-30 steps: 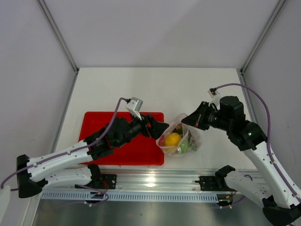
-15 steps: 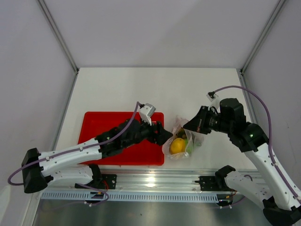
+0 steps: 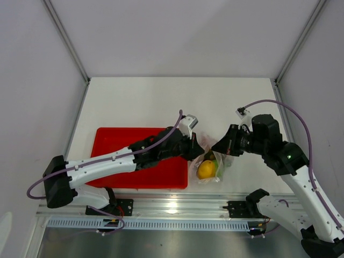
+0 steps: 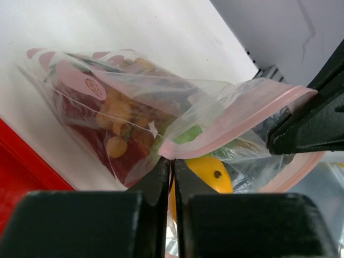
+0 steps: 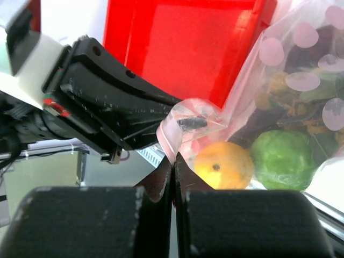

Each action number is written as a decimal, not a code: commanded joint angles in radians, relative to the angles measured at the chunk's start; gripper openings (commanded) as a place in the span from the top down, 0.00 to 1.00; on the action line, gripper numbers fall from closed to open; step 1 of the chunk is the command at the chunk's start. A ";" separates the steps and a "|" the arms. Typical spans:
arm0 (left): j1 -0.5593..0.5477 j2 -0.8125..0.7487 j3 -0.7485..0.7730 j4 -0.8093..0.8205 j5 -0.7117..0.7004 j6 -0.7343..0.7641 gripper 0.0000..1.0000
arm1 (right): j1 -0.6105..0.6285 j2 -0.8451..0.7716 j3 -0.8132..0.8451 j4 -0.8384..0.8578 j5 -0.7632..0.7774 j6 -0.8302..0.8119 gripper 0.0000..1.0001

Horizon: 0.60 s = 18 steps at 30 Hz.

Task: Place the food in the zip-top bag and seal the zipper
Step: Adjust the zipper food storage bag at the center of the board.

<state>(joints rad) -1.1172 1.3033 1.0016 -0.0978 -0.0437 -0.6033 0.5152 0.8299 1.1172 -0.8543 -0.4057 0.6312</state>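
**A:** Left wrist view, nearest first: the left pincer (image 4: pixel 172 164) has its fingers almost together, nipping one end of the zipper (image 4: pixel 242 115), the pink strip along the mouth of the bag (image 4: pixel 107 107).

**B:** And the right pincer (image 5: pixel 173 161)?

**A:** Its own wrist camera shows it fully closed on a fold of the bag's rim. The two pinch the mouth from opposite sides. The strip's two halves stand apart, so the mouth gapes.

**B:** Any writing?

**A:** The film carries pale pink dots. One dot (image 4: pixel 92 86) has small printing, too fine to read.

**B:** Where's the food (image 3: pixel 207 168)?

**A:** What I can see of it is inside the bag. The left wrist shows the orange ball (image 4: pixel 207 172) just behind the fingers. Farther in are small tan balls (image 4: pixel 117 110) and dark red meat (image 4: pixel 72 115). The right wrist best shows the green ball (image 5: pixel 282 158), beside the orange one.

**B:** And from the top?

**A:** It alone gives the layout. The bag hangs between the pincers, just off the right edge of the red tray (image 3: pixel 123 156) and close to the front edge of the worktop (image 3: pixel 177 102). The left arm (image 3: pixel 107 164) stretches across the tray. Behind the bag, white surface runs back to the walls.
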 commanded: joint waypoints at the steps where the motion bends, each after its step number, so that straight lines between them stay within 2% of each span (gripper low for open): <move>1: -0.007 0.043 0.091 -0.071 0.036 0.007 0.97 | -0.001 -0.021 0.044 -0.023 0.016 -0.045 1.00; 6: -0.006 0.077 0.167 -0.131 0.064 0.017 0.99 | -0.003 -0.025 0.052 -0.054 0.048 -0.068 1.00; 8: -0.006 0.094 0.227 -0.184 0.054 0.013 0.99 | -0.001 -0.026 0.059 -0.075 0.070 -0.079 0.96; 9: -0.004 0.099 0.244 -0.204 0.048 0.007 0.99 | -0.003 -0.025 0.062 -0.083 0.076 -0.083 0.92; 10: -0.004 0.109 0.282 -0.226 0.048 -0.001 0.99 | -0.003 -0.025 0.066 -0.101 0.094 -0.088 0.82; 12: -0.004 0.120 0.345 -0.301 -0.016 -0.032 0.99 | -0.003 -0.025 0.073 -0.120 0.105 -0.109 0.72; 13: -0.003 0.126 0.392 -0.325 -0.030 -0.044 0.99 | -0.003 -0.026 0.075 -0.126 0.107 -0.119 0.63; 16: 0.008 0.152 0.500 -0.417 -0.062 -0.091 0.99 | -0.001 -0.035 0.072 -0.152 0.117 -0.142 0.54; 18: 0.026 0.168 0.552 -0.460 -0.070 -0.127 0.99 | 0.000 -0.041 0.073 -0.172 0.123 -0.159 0.52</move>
<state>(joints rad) -1.1088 1.4647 1.4464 -0.4831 -0.0738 -0.6529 0.5152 0.8062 1.1507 -0.9836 -0.3096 0.5220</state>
